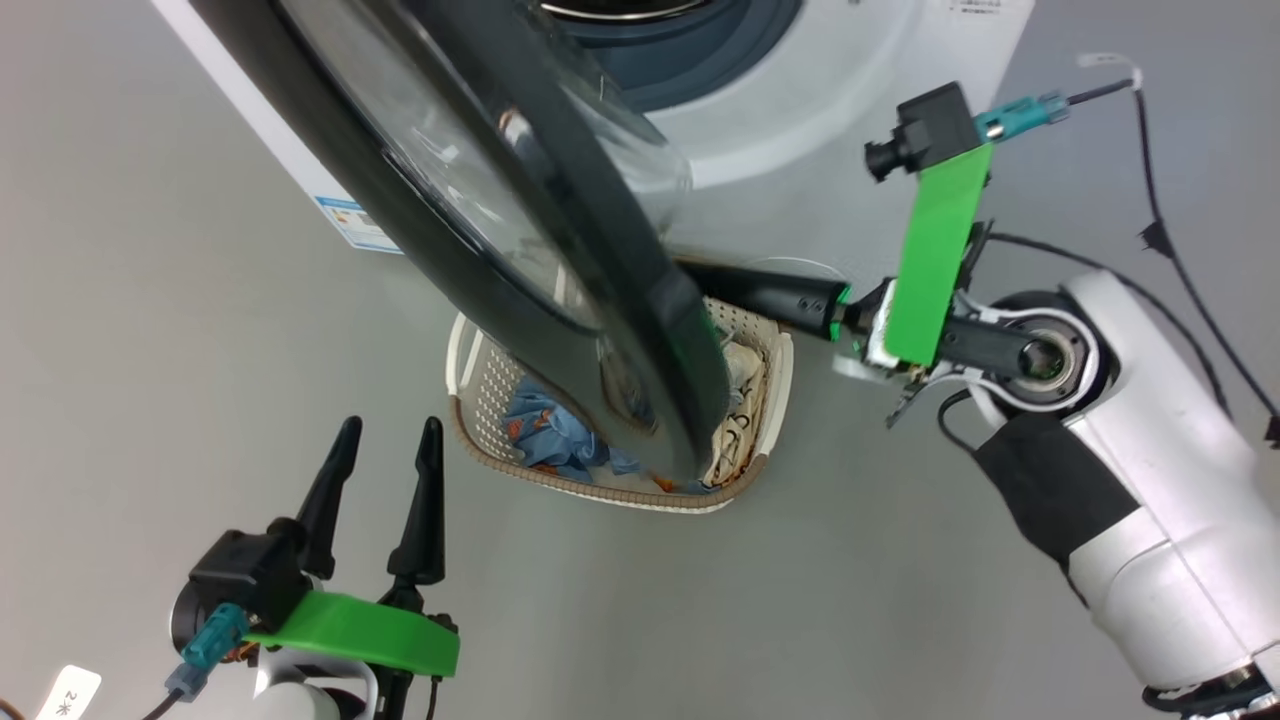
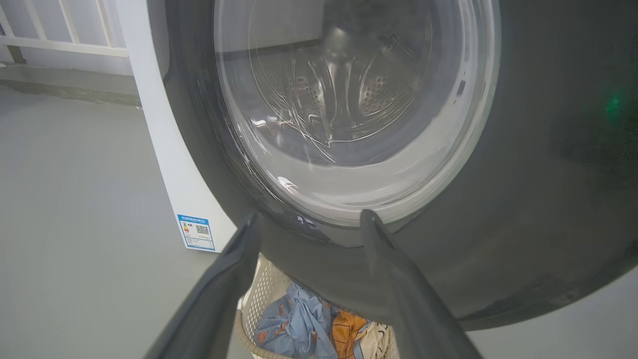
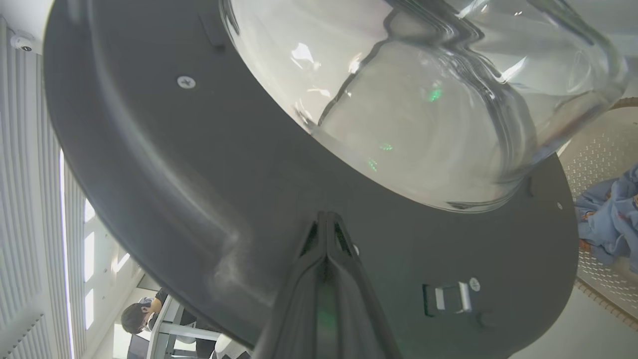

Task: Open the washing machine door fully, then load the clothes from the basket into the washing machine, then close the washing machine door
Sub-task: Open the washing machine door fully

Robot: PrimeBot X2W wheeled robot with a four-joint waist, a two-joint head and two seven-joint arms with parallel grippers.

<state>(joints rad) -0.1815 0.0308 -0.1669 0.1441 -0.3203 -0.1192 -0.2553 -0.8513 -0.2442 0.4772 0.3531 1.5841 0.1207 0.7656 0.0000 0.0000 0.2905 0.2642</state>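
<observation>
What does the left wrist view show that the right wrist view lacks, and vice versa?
Left wrist view: the open left tool, the steel perforated drum, the small blue label on the white washing machine. Right wrist view: the shut right tool, the door's silver latch, a person. Shared: the glossy black-rimmed round door, the cream perforated plastic basket, the light blue garment.

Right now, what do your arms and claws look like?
The left claw and right claw each have two long black fingers, a green bracket, a black camera, a teal plug. The right forearm is white, black-banded, with black cables.
</observation>
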